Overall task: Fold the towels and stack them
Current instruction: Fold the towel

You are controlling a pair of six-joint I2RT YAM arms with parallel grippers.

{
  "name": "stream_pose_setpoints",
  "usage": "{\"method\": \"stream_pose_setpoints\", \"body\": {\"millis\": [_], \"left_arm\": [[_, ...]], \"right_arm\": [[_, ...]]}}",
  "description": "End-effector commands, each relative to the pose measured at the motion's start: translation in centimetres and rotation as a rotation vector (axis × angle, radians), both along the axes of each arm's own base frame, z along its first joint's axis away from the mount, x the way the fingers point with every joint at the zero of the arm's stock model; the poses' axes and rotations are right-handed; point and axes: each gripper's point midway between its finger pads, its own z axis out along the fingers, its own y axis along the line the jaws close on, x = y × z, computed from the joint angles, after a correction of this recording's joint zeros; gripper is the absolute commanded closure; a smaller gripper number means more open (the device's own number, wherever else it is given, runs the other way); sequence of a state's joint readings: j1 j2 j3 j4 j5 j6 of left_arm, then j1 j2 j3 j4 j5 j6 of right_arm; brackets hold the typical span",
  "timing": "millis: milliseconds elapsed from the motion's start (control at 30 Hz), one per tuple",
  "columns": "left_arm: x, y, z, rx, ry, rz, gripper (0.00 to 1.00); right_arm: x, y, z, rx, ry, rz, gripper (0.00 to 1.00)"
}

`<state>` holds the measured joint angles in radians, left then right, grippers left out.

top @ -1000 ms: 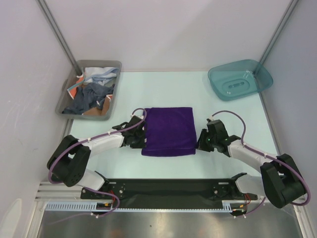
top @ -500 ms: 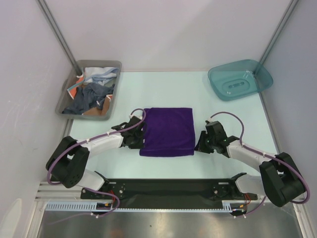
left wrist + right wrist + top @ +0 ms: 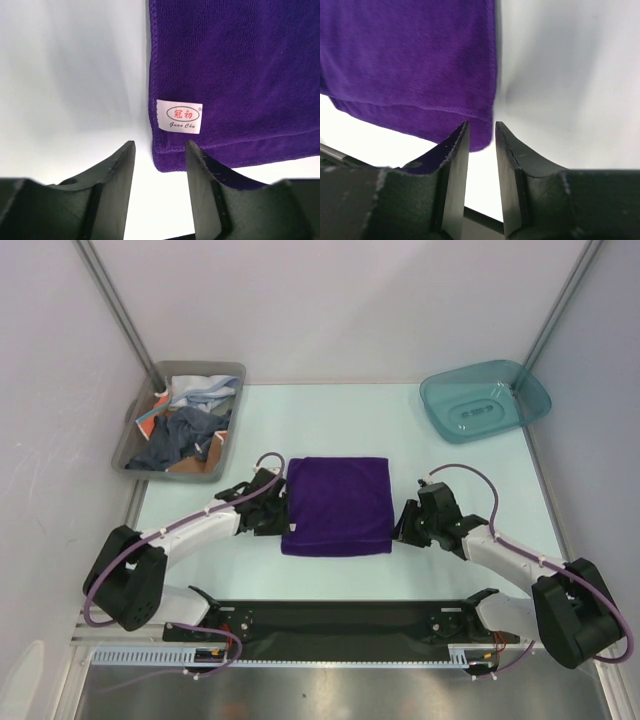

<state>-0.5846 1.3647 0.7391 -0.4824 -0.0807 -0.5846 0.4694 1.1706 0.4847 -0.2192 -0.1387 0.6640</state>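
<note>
**Both grippers sit at the near corners of a folded purple towel, neither one clamping it.**

The purple towel lies flat and folded in the middle of the table, with a white label by its near left corner. The left gripper is at the towel's left edge with its jaws wide apart, and the corner lies loose in the gap. The right gripper is at the right edge with only a narrow gap between its jaws. The near right corner pokes into that gap and is not pinched. More towels are heaped in the grey bin at far left. A teal bin stands at far right.
</note>
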Motion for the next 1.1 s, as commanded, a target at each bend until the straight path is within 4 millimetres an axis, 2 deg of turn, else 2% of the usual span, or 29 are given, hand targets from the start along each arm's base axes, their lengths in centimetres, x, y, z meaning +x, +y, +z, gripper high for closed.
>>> {"method": "stream_pose_setpoints", "body": {"millis": [0, 133, 333, 367, 433, 467, 500, 533, 900, 1067], "left_arm": [[0.9, -1.2, 1.0, -0.081, -0.025, -0.008, 0.52], [0.1, -1.7, -0.5, -0.108, 0.023, -0.015, 0.66], [0.1, -1.4, -1.1, -0.089, 0.031, -0.008, 0.75], [0.1, -1.4, -1.1, -0.088, 0.030, -0.007, 0.80], [0.2, -1.2, -0.9, -0.081, 0.025, -0.005, 0.86], [0.1, -1.2, -0.8, -0.079, 0.026, -0.007, 0.94], [0.2, -1.2, -0.6, -0.079, 0.024, -0.009, 0.97], [0.3, -1.3, -0.3, -0.080, 0.020, -0.008, 1.00], [1.2, -0.4, 2.2, -0.038, -0.029, 0.019, 1.00], [1.3, -0.4, 2.6, -0.042, -0.038, 0.023, 1.00]], "right_arm": [[1.5, 1.3, 1.5, 0.067, -0.045, -0.016, 0.67], [1.5, 1.4, 0.5, 0.064, -0.029, -0.016, 0.67], [1.6, 1.5, -0.5, 0.065, -0.019, -0.019, 0.70], [1.7, 1.5, -0.5, 0.066, -0.023, -0.020, 0.72], [1.6, 1.5, -0.5, 0.064, -0.027, -0.017, 0.83], [1.6, 1.5, -0.4, 0.063, -0.030, -0.015, 0.87], [1.8, 1.5, -0.1, 0.065, -0.038, -0.013, 0.95], [1.9, 1.5, 0.1, 0.058, -0.045, -0.007, 0.98], [2.7, 1.5, 4.0, 0.048, -0.120, 0.030, 1.00], [2.6, 1.6, 4.0, 0.054, -0.115, 0.032, 1.00]]}}
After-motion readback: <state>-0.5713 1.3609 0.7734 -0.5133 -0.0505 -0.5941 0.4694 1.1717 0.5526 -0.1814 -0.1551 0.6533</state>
